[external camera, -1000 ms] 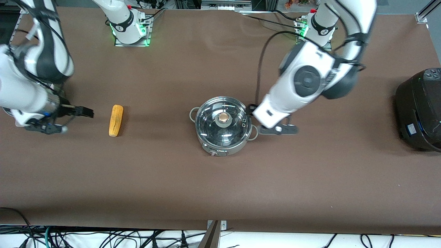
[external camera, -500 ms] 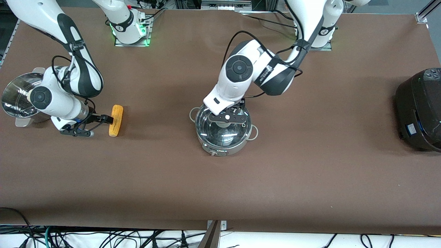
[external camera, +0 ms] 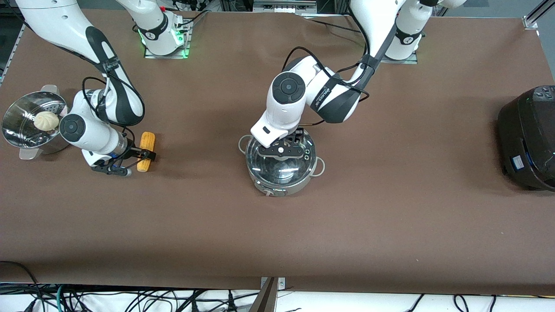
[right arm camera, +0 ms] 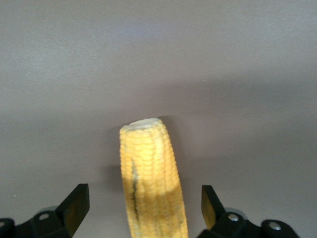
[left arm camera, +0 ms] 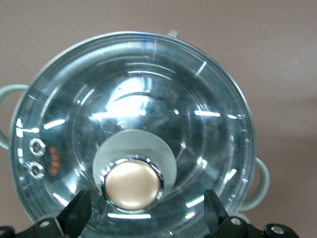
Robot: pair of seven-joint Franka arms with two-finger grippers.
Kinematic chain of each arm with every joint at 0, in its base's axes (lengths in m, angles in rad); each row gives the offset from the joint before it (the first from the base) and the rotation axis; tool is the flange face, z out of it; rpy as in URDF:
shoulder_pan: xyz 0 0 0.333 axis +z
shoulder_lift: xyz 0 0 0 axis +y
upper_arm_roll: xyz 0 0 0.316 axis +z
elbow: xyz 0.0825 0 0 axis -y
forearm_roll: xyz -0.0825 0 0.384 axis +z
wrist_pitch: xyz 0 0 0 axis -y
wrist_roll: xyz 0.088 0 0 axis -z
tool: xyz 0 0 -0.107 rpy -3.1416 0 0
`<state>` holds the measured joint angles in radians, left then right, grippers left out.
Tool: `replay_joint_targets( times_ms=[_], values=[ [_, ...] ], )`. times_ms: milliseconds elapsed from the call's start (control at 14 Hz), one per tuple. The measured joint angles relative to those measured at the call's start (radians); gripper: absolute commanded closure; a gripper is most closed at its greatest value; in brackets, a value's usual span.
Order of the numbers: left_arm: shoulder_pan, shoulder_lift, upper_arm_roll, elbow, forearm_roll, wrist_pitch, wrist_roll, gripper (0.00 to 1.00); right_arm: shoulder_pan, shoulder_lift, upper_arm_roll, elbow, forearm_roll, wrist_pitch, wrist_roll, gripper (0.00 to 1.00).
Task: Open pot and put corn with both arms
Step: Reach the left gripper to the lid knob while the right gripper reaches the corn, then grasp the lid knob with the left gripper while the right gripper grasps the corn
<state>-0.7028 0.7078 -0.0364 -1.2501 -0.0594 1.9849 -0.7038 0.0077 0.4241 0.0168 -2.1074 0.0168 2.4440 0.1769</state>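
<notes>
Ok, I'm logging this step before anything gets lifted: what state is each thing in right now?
pot: upright on the table, closed.
glass lid: seated on the pot, knob not gripped.
corn: lying flat on the table, not gripped.
left claw: open, over the lid, fingers either side of the knob.
right claw: open, straddling the corn.
steamer basket: uncovered, holding a bun.
black cooker: lid shut.

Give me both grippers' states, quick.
Left gripper: open, straddling the lid knob on the pot.
Right gripper: open, around the corn.
</notes>
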Motion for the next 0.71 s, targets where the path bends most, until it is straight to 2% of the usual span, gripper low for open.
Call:
replay_joint_targets(
  times_ms=[71, 143, 357, 429, 714],
  values=[
    [0.000, 0.003, 0.000, 0.000, 0.015, 0.000, -0.004, 0.03, 0.000, 0.003, 0.001, -0.001, 0.000, -0.001, 0.002, 0.20],
    [0.000, 0.006, 0.000, 0.000, 0.020, 0.000, -0.006, 0.07, 0.000, 0.011, 0.001, -0.002, 0.000, -0.002, 0.003, 0.49],
    [0.000, 0.014, 0.001, 0.000, 0.021, 0.000, -0.025, 0.14, 0.000, 0.039, 0.002, -0.002, 0.000, -0.012, 0.003, 0.92],
    [0.000, 0.015, 0.001, 0.000, 0.021, 0.000, -0.039, 0.17, 0.001, 0.039, 0.002, 0.002, 0.000, -0.027, 0.002, 0.98],
    [0.000, 0.018, 0.005, 0.007, 0.021, 0.001, -0.060, 0.25, 0.002, 0.035, 0.004, 0.030, 0.000, -0.055, 0.001, 0.98]
  ],
)
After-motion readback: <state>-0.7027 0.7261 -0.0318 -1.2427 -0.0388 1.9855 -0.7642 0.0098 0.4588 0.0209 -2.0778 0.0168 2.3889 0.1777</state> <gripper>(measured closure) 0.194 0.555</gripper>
